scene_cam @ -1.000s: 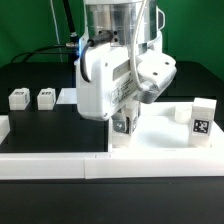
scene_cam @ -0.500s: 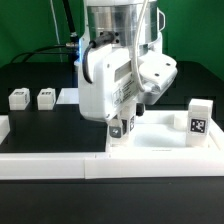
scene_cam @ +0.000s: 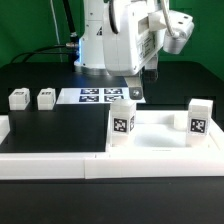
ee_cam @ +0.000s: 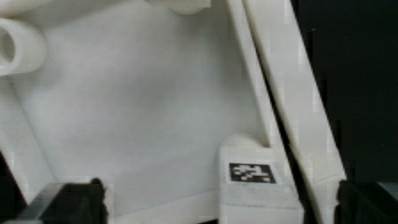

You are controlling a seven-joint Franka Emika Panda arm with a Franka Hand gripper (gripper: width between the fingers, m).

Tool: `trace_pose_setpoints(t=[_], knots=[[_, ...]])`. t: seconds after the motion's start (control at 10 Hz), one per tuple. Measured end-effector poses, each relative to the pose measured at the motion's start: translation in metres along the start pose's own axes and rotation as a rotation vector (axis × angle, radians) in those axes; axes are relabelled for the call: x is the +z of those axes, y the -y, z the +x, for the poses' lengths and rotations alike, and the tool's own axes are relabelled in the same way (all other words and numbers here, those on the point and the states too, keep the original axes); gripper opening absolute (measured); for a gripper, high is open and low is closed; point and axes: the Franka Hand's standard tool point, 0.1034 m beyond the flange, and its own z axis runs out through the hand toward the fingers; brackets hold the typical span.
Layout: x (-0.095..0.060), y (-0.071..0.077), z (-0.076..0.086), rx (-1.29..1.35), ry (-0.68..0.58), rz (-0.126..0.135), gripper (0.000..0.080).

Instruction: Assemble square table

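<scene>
The square table's white slab [scene_cam: 155, 137] lies at the exterior view's right, with raised rim. Two white tagged legs stand upright in its corners, one at the near left corner [scene_cam: 122, 129] and one at the right [scene_cam: 200, 118]. Two more small legs [scene_cam: 17, 98] [scene_cam: 46, 97] lie loose at the left. My gripper [scene_cam: 135, 93] hangs open and empty above and behind the near left leg, not touching it. In the wrist view the gripper [ee_cam: 217, 205] is wide open over the slab [ee_cam: 125, 120], with the tagged leg [ee_cam: 260, 150] and a round socket [ee_cam: 15, 45] below.
The marker board [scene_cam: 100, 96] lies flat behind the slab, under the arm. Long white border rails [scene_cam: 90, 166] run along the front, with a short white piece [scene_cam: 3, 127] at the far left. The black mat [scene_cam: 55, 128] spreads left of the slab.
The gripper has let go of the near left leg and risen up and back. The leg stays upright in its corner, its tag now showing.
</scene>
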Motion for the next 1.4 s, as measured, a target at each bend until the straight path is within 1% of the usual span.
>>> trace_pose_setpoints(t=[0.8,0.9,1.0,1.1,1.2,1.3,1.4], knots=[[0.001,-0.001,-0.001,-0.021,-0.001,-0.001,0.0649],[-0.004,0.001,-0.001,-0.166,0.013,0.032,0.0649],[-0.008,-0.003,0.001,-0.307,0.019,0.057,0.0649],[-0.01,-0.01,0.009,-0.55,0.017,0.055,0.0649],[-0.009,-0.01,0.015,-0.759,0.009,0.07,0.0649],[-0.008,-0.011,0.017,-0.805,0.002,0.068,0.0649],[-0.008,-0.011,0.017,-0.924,-0.003,0.068,0.0649]])
